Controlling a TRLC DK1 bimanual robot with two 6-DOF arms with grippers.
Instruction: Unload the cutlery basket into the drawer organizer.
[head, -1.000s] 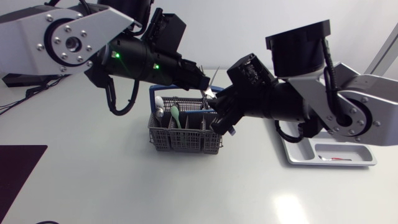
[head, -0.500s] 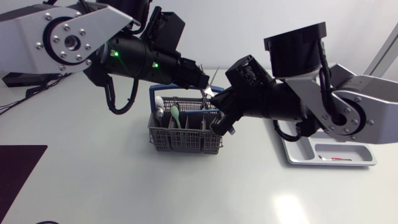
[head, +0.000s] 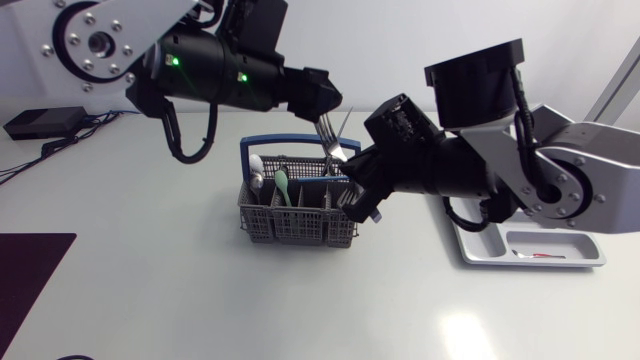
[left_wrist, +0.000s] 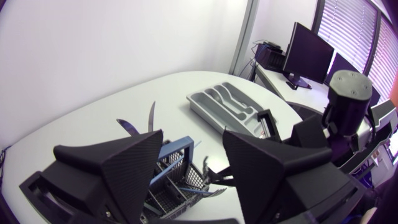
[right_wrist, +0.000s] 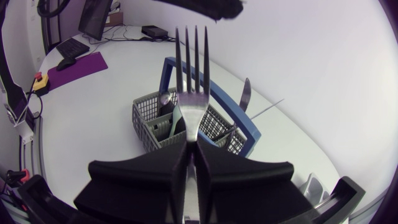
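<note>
the silver metal fork (right_wrist: 191, 93) stands clamped by its handle in the right gripper (right_wrist: 191, 149), long axis straight ahead of the fingers, tines outward, above the grey mesh cutlery basket (right_wrist: 146, 121). the grey moulded drawer organizer (head: 490, 252) lies behind that gripper, nearer the right arm (head: 560, 180). the left gripper (left_wrist: 193, 165), spread and empty, has lifted clear of the tines.

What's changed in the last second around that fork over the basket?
The left claw has lifted up and back from the fork and now stands open. The right claw has closed on the fork above the basket. The basket and the organizer tray haven't moved.
</note>
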